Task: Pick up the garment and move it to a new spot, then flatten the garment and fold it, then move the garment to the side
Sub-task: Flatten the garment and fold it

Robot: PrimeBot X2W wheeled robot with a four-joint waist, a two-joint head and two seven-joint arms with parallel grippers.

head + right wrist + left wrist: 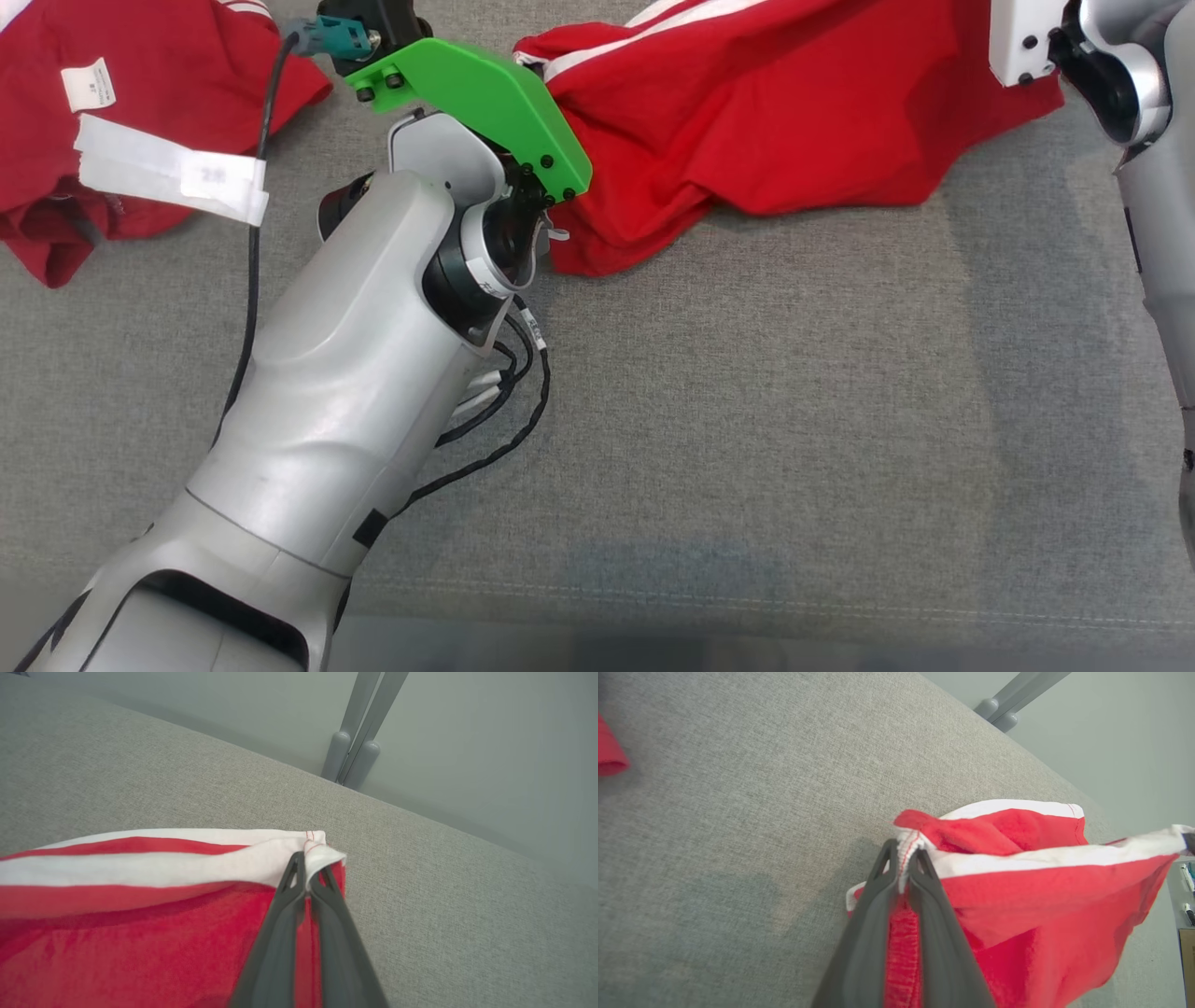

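Your garment stretches between the two arms, its white-banded edge running left to right along the far side of the grey surface. The left gripper is pinched almost closed on one end of that band. The right gripper is closed tight on the other end, so both ends should travel together.

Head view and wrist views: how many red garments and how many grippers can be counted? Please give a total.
Red garments: 2 (held garment, labelled garment)
Grippers: 2 (left gripper, right gripper, both shut on the held garment)
Total: 4
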